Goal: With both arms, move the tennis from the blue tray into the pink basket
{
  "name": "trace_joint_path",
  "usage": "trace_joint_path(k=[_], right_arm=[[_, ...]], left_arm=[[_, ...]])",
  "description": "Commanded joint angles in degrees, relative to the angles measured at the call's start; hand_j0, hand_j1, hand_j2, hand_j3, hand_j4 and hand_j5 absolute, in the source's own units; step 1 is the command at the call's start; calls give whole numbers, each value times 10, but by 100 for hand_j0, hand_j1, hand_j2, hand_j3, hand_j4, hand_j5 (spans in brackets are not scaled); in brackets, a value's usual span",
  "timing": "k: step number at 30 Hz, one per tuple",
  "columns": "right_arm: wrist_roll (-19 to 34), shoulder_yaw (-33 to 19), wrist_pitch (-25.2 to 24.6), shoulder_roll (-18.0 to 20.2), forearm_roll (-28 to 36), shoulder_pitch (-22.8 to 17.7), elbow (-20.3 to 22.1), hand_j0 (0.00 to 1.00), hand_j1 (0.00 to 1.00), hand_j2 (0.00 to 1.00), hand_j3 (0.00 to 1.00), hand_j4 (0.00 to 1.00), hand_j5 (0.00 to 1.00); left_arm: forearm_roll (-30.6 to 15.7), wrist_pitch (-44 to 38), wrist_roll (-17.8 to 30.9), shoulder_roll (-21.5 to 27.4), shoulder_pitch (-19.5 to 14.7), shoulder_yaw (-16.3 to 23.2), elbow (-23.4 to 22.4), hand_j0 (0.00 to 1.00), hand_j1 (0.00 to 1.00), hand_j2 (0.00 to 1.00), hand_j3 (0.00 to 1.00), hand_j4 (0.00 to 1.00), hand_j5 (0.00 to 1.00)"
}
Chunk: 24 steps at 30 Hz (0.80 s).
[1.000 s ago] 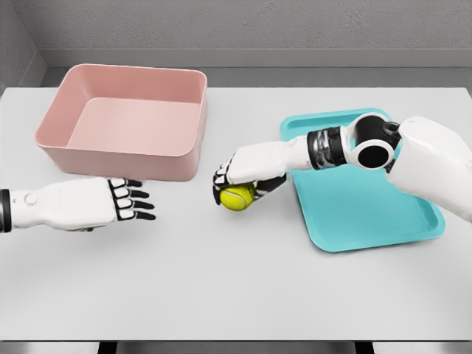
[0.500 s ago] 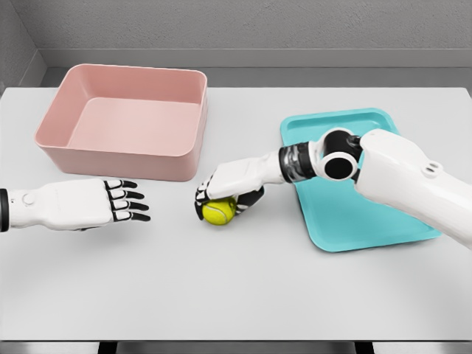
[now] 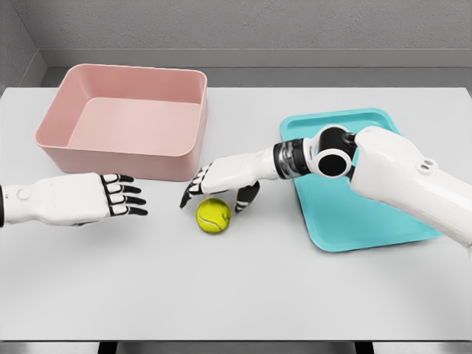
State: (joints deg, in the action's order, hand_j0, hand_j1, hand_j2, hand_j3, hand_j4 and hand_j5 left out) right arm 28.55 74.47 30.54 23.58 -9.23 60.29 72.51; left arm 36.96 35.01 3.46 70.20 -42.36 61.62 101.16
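The tennis ball (image 3: 213, 216) lies on the table (image 3: 236, 287) just below the middle of the frame, clear of both containers. It is out of the blue tray (image 3: 354, 221), which sits at the right of the frame with nothing visible on the part the arm does not cover. It is not in the pink basket (image 3: 125, 122) at the upper left, whose floor shows bare.

The right robot hand (image 3: 219, 181) hangs just above and beside the ball, fingers spread and pointing down-left, gripping nothing; whether a fingertip touches the ball cannot be told. Its arm reaches in from the right, across the tray.

The left robot hand (image 3: 110, 199) sits at the left of the frame, near the basket's front wall and well apart from the ball, fingers extended toward it and holding nothing.

By my reading, the first leg is done: the ball is off the tray and set down between the two robot hands. What remains is for the left robot hand to reach it, grasp it, lift it over the basket's wall and drop it inside.
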Motion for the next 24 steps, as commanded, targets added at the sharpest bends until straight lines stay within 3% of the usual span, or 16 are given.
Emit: trace_joint_path(k=[1,5,8,11,13,16,19,24], right_arm=[[-1,-9,20,17,5,0,3,100,100,100,100,100,100],[3,-50,45,80,5,4,13,100,100,100,100,100,100],[2,-51,45,118,7,26,27,100,100,100,100,100,100],[3,-72,45,175,7,34,25,100,100,100,100,100,100],[3,-73,45,192,5,37,20,100,100,100,100,100,100],[3,-98,45,230,4,24,6,100,100,100,100,100,100],[-15,-120,45,223,4,0,-36,100,100,100,100,100,100],[-15,-123,45,212,4,-11,-88,100,100,100,100,100,100]], left_arm=[[-2,0,-3,0,1,-12,0,100,100,100,100,100,100],[-3,0,-6,0,1,-13,0,100,100,100,100,100,100],[-2,0,-6,-7,-1,-20,0,100,100,100,100,100,100],[5,0,-6,-72,-5,-19,0,100,100,100,100,100,100],[8,0,-6,-110,-9,-19,1,100,100,100,100,100,100],[10,0,-6,-135,-10,-18,1,100,100,100,100,100,100],[8,0,-6,-163,-10,-9,1,100,100,100,100,100,100],[0,0,-12,-160,-10,4,0,100,100,100,100,100,100]])
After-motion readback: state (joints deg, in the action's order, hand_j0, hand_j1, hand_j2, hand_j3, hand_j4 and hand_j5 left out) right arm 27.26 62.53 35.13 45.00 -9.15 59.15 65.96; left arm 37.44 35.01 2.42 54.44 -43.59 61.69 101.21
